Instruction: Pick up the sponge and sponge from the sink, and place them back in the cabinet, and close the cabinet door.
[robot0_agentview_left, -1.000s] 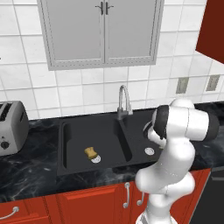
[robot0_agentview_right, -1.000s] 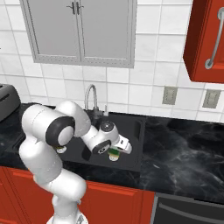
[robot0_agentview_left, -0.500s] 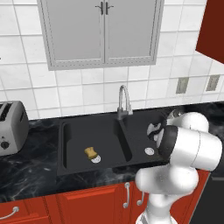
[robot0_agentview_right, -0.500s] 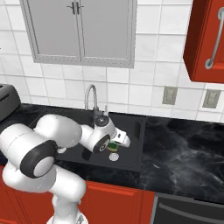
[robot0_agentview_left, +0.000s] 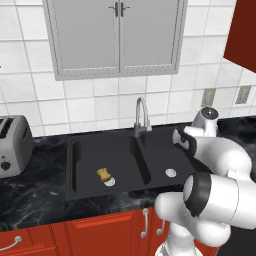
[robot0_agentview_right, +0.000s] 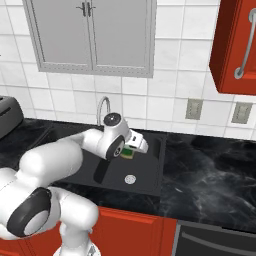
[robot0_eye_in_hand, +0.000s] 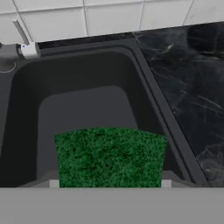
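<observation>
My gripper (robot0_agentview_right: 131, 151) is shut on the yellow-green sponge (robot0_agentview_right: 128, 153), holding it above the right basin of the black sink (robot0_agentview_right: 150, 181). In the hand view the sponge's dark green face (robot0_eye_in_hand: 111, 157) sits between my fingers over the basin floor (robot0_eye_in_hand: 87, 105). The tan-yellow sponge (robot0_agentview_left: 104, 174) lies in the left basin of the sink (robot0_agentview_left: 75, 165), next to its white round part. The red cabinet (robot0_agentview_right: 234, 45), with a silver handle on its door, hangs at the upper right, and its edge (robot0_agentview_left: 244, 35) shows in the left base view too.
The silver gooseneck faucet (robot0_agentview_left: 141, 114) rises behind the divider between the basins. A grey double-door wall unit (robot0_agentview_left: 117, 35) hangs above it. A toaster (robot0_agentview_left: 12, 146) stands on the black stone counter at the left. Wall outlets (robot0_agentview_right: 193, 108) sit on the tiles to the right.
The gripper has risen out of the right basin with the yellow-green sponge in it. The arm's elbow has swung toward the cameras. The tan sponge has not moved.
</observation>
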